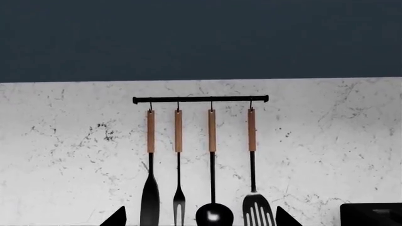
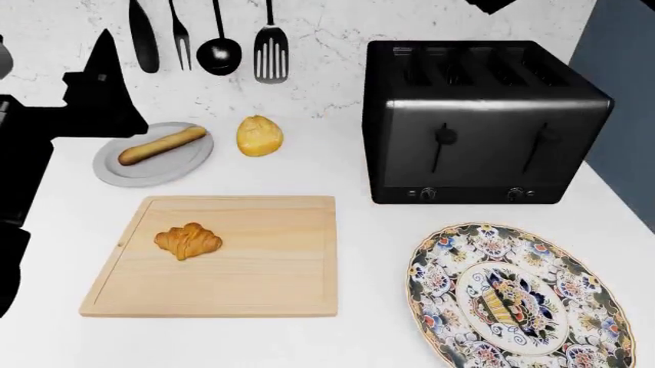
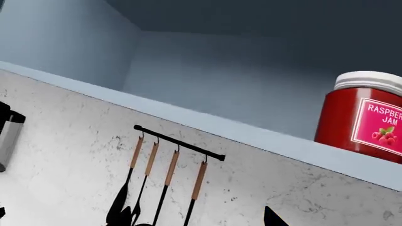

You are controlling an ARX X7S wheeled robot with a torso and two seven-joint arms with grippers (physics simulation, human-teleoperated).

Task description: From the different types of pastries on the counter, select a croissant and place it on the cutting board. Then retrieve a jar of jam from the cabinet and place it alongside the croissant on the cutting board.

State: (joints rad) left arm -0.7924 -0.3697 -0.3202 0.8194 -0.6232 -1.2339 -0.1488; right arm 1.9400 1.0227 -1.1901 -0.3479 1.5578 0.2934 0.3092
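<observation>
The golden croissant (image 2: 187, 241) lies on the left part of the light-wood cutting board (image 2: 256, 268). The long baguette stick (image 2: 162, 146) and the round bun (image 2: 260, 136) rest behind the board. The jam jar (image 3: 361, 115), red with a white lid, stands on the open cabinet's shelf in the right wrist view. My right gripper (image 3: 197, 219) is below and to the side of the jar, empty, its jaws apart. My left gripper (image 1: 201, 219) is open and empty, facing the utensil rail (image 1: 199, 99). It shows as a black shape at the left of the head view (image 2: 103, 84).
The white counter (image 2: 369, 230) also holds a grey plate (image 2: 128, 172) under the baguette, a black toaster (image 2: 481, 123) at the back right and a floral plate (image 2: 450, 307) at the front right. Several black utensils (image 2: 220, 46) hang on the marble backsplash.
</observation>
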